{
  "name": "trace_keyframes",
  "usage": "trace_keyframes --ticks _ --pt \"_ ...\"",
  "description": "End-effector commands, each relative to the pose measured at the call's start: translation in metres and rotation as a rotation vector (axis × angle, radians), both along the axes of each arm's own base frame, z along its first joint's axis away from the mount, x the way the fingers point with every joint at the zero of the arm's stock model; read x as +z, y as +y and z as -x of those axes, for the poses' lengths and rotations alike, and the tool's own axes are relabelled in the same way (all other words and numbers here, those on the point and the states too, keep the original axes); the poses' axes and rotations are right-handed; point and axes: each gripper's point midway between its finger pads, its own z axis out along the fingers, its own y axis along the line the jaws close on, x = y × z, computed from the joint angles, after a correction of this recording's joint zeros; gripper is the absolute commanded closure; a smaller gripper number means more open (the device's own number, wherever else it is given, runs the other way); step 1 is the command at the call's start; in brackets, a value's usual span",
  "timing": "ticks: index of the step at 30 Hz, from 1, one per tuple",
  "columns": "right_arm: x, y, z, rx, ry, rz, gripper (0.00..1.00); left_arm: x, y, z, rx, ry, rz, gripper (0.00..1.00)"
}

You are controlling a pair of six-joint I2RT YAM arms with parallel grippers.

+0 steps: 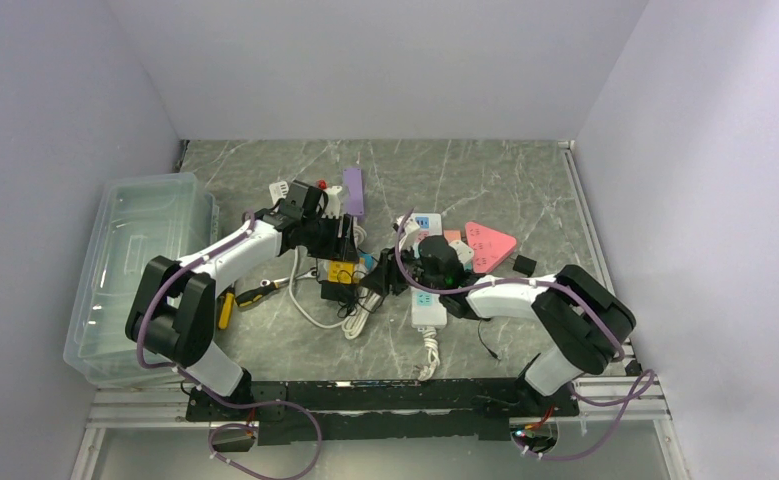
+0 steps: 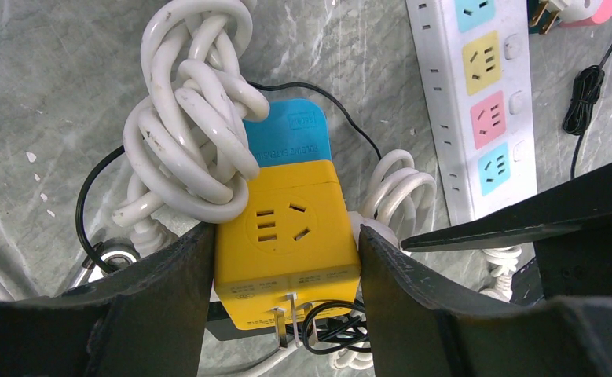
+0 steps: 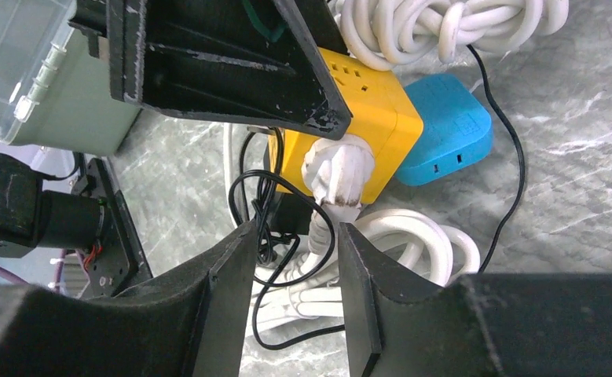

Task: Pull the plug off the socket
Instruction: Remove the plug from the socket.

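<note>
The left hand (image 2: 285, 239) pinches the yellow cube socket (image 2: 287, 204) by two opposite sides, one finger flat against each. The right hand (image 3: 296, 239) is partly spread. Its fingers flank the white cord (image 3: 318, 228) without clearly squeezing it. The white plug (image 3: 338, 169) sits in a side face of the cube, just ahead of that hand's fingertips. A blue adapter (image 3: 444, 129) touches the cube's far side.

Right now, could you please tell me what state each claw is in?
Left claw: closed on the yellow socket cube.
Right claw: open, either side of the white plug at its cable end.
</note>
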Motion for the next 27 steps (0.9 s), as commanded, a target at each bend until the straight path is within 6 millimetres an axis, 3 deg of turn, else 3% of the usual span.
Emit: trace_keyframes --ticks 1,4,8,13,17,21,27 --pt "0.007 0.006 -0.008 -0.006 -0.043 -0.016 0.55 0.044 -0.013 -0.012 -0.008 -0.108 0.115 1.00" --pt "0.003 0.006 -0.007 -0.002 -0.037 -0.008 0.58 0.045 -0.012 -0.012 -0.008 -0.110 0.113 1.00" --pt "0.003 0.005 -0.007 -0.014 -0.035 -0.013 0.68 0.044 -0.011 -0.013 -0.004 -0.113 0.107 1.00" --pt "0.007 0.001 -0.009 -0.036 -0.044 -0.010 0.89 0.046 -0.010 -0.014 0.000 -0.116 0.105 1.00" --pt "0.006 0.000 -0.008 -0.037 -0.047 -0.004 0.98 0.046 -0.009 -0.014 0.006 -0.118 0.105 1.00" --pt "0.014 0.000 -0.004 -0.022 -0.065 -0.024 1.00 0.046 -0.006 -0.016 0.019 -0.112 0.113 1.00" --pt "0.031 0.006 0.017 0.051 -0.116 -0.059 1.00 0.048 -0.003 -0.019 0.037 -0.098 0.146 1.00"
